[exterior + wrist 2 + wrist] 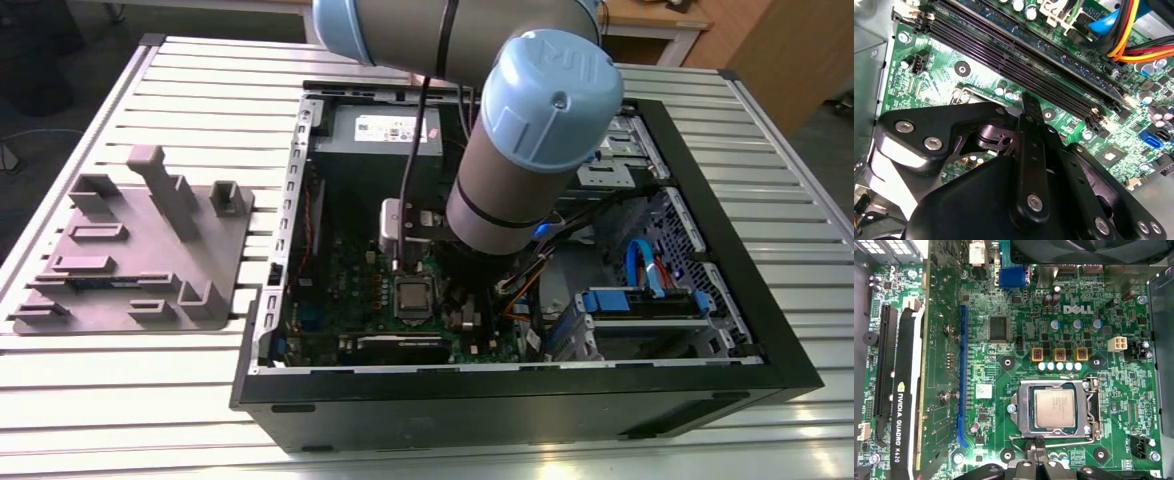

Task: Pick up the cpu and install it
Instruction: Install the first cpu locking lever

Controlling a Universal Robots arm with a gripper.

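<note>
The cpu, a flat square chip with a dull silvery metal top, lies seated in its socket on the green motherboard, framed by the socket's bright steel bracket; in the exterior view it shows as a small grey square inside the open black computer case. The gripper hangs just beside the socket's edge, its black, matte, bolted linkages filling much of the second wrist view. Its slim fingers appear drawn together with nothing between them, though the tips are partly hidden. The grey ridged surface also carries a grey plastic fixture plate with upright blocks, well apart from the arm.
</note>
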